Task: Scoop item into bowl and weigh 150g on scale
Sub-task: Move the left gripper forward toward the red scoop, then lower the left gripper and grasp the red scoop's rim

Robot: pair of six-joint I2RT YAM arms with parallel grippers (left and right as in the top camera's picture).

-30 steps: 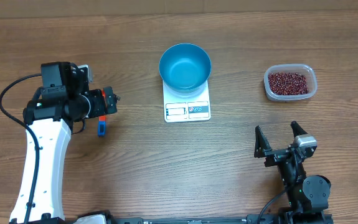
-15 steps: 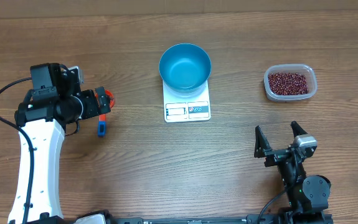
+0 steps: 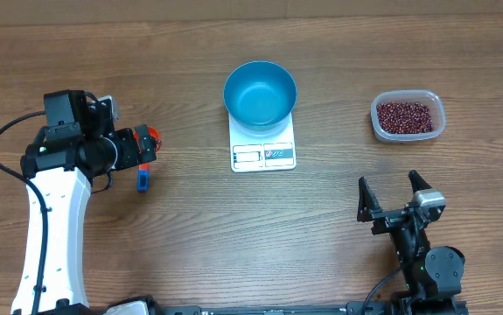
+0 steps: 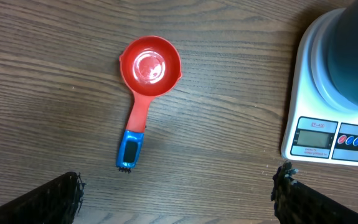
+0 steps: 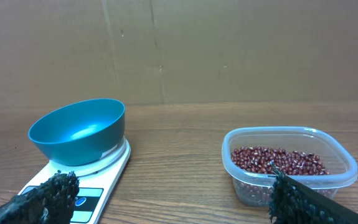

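Two grippers are standing spread wide, and neither is holding anything. The left gripper is hovering above the scoop, with its fingers apart from it on either side. The scoop is lying flat on the table, its red cup pointing away from the wrist camera and its blue handle end nearer to it. From overhead, that gripper is covering most of the scoop, so only the blue tip and a bit of red are showing. The right gripper is hanging near the table's front edge, well apart from everything.

The bowl is sitting on the scale at mid-table, and its inside is showing plain blue. It is covering most of the platform, leaving the display and red and blue buttons showing at the near edge. The digits are too small to read. The beans are lying in a clear tub to the right of the scale, well apart from it. Bare table is lying between scoop, scale and tub.

The left wrist view is cutting off the bowl and scale at its right edge. In the right wrist view a fingertip is hiding part of the tub's front, and a cardboard wall is standing behind the table.
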